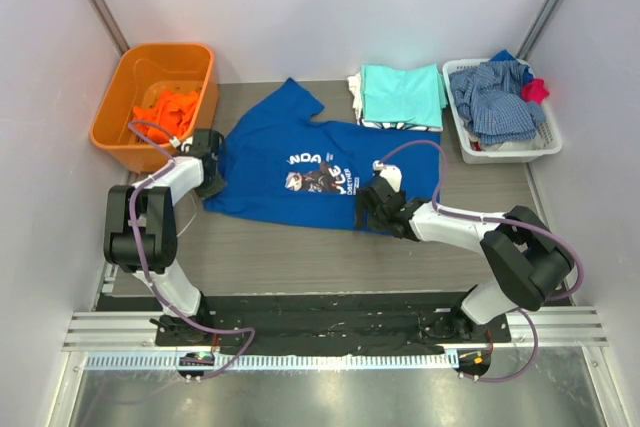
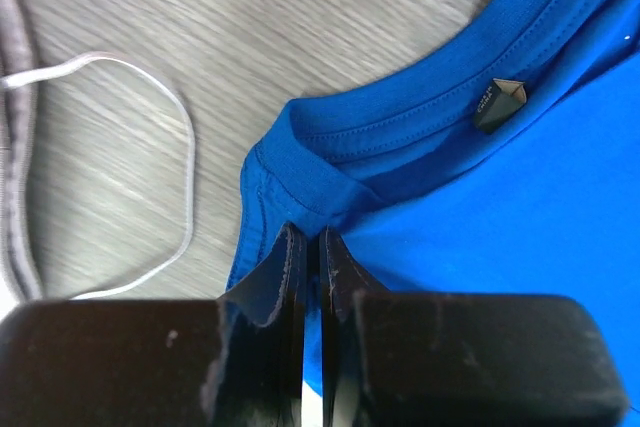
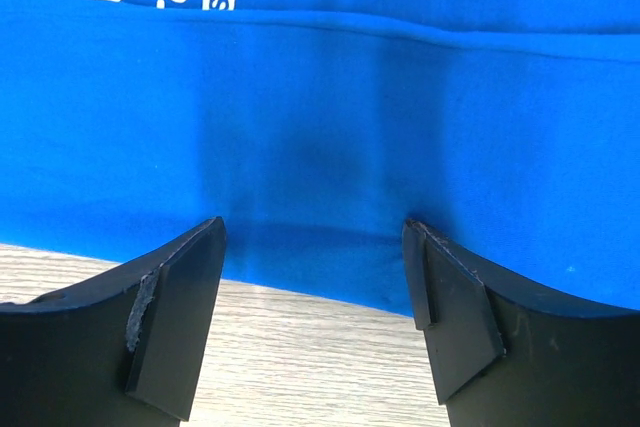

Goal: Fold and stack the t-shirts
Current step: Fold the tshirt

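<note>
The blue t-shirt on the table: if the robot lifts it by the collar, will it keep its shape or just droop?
Probably droops: the blue t-shirt lies limp and wrinkled, and it puckers where the left gripper pinches it beside the collar. Likely light, being thin cloth. It may drag rather than slide on the wood-grain table.

The table (image 1: 300, 257) has a grey wood-grain top. A blue t-shirt (image 1: 300, 167) lies spread at its centre, print side up. A stack of folded shirts (image 1: 400, 97), aqua on top, sits just beyond it. An orange bin (image 1: 165, 48) occupies the far left corner and a white basket (image 1: 505, 155) the far right.
</note>
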`<state>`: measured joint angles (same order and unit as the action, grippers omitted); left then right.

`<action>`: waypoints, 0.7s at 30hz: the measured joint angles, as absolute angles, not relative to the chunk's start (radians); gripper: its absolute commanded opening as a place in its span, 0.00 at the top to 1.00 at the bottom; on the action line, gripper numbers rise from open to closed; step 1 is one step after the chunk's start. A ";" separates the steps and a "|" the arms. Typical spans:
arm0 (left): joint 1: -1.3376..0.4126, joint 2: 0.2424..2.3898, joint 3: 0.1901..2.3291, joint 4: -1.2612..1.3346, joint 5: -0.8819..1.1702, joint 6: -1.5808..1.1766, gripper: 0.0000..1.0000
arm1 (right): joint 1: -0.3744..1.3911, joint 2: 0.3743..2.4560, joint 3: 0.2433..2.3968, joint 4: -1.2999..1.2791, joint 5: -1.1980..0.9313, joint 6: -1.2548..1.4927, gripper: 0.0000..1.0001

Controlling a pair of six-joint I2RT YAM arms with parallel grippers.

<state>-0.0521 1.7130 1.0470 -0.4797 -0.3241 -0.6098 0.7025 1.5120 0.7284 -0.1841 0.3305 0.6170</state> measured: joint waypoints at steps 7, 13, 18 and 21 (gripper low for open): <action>-0.053 1.724 1.057 -0.505 -0.375 -0.567 0.25 | 0.702 1.512 0.728 -0.173 0.315 0.620 0.21; -0.052 1.723 1.057 -0.527 -0.405 -0.567 0.00 | 0.702 1.509 0.728 -0.175 0.315 0.624 0.19; -0.052 1.679 1.040 -0.539 -0.409 -0.577 0.00 | 0.700 1.459 0.727 -0.251 0.318 0.627 0.18; -0.054 1.602 1.020 -0.548 -0.406 -0.597 0.00 | 0.697 1.395 0.727 -0.294 0.336 0.627 0.17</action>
